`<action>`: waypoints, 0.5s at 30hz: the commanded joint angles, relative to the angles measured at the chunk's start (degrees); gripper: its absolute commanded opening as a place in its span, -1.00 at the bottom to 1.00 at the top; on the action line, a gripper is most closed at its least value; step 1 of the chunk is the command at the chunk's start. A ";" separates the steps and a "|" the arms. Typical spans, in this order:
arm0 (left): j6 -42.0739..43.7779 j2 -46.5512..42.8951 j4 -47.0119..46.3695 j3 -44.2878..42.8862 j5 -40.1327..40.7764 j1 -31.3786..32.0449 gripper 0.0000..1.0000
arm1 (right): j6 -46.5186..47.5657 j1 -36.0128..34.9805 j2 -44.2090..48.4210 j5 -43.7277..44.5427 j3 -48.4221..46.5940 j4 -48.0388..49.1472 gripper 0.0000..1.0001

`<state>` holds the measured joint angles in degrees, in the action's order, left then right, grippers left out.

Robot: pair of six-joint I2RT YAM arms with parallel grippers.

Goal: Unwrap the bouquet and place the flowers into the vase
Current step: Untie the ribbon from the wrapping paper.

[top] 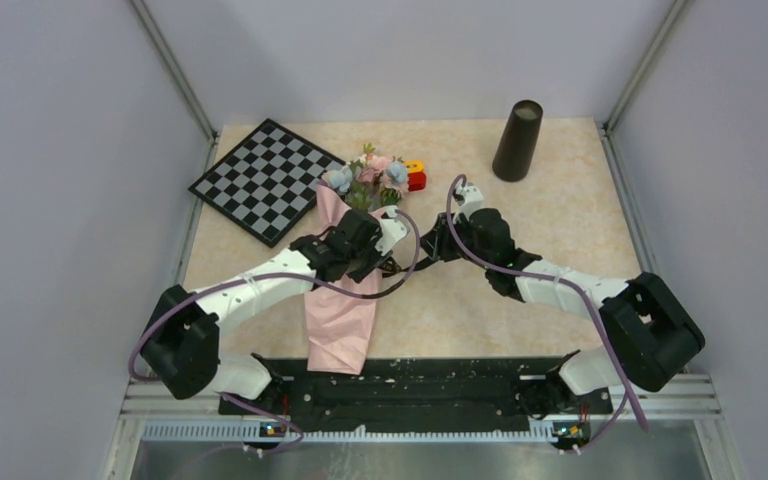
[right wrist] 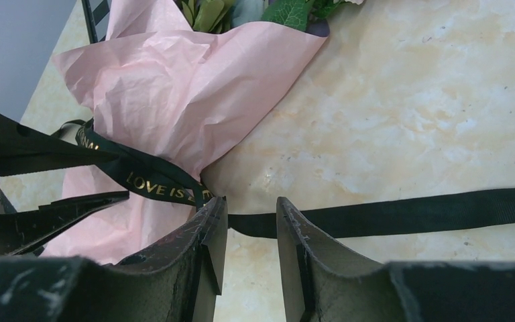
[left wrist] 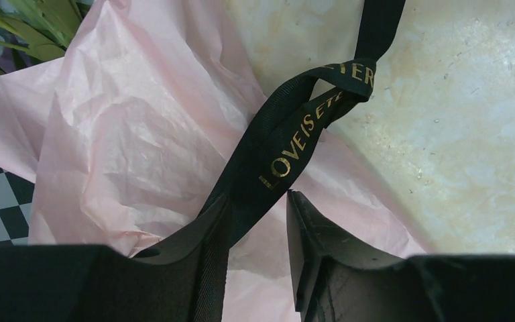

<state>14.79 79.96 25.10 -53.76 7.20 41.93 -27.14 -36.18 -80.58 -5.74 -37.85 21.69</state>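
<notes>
Left gripper [left wrist: 258,201] and right gripper [right wrist: 249,204] jaws apart around ribbon [left wrist: 295,134]; weak pinch may slip, or pull drags bouquet [top: 340,310] sideways.

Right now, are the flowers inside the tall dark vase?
No, the flowers sit in the pink paper, while the vase stands apart near the far edge with nothing sticking out.

Black ribbon [left wrist: 295,134] within left claw [left wrist: 258,201]
</notes>
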 commanded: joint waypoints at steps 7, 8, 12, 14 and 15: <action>-0.73 -1.66 -2.69 0.54 2.02 0.61 -0.23 | -0.63 0.63 0.29 -1.35 -0.08 2.29 -0.33; -0.66 -1.37 -2.65 0.43 2.29 0.66 -0.23 | -0.69 0.62 0.10 -1.52 -0.12 2.50 -0.33; -1.10 -0.57 -2.28 -0.23 3.16 0.86 -0.30 | -1.01 0.59 -0.56 -1.99 -0.34 2.95 -0.34; -1.24 -0.43 -2.04 -0.45 3.84 1.02 -0.48 | -1.14 0.61 -0.93 -2.16 -0.39 3.05 -0.35; -1.33 -0.61 -2.07 -0.47 4.11 1.12 -0.56 | -1.16 0.65 -1.10 -2.29 -0.39 3.03 -0.35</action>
<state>14.33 79.29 24.08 -53.74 9.39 42.50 -27.64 -36.18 -80.84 -7.03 -37.85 21.71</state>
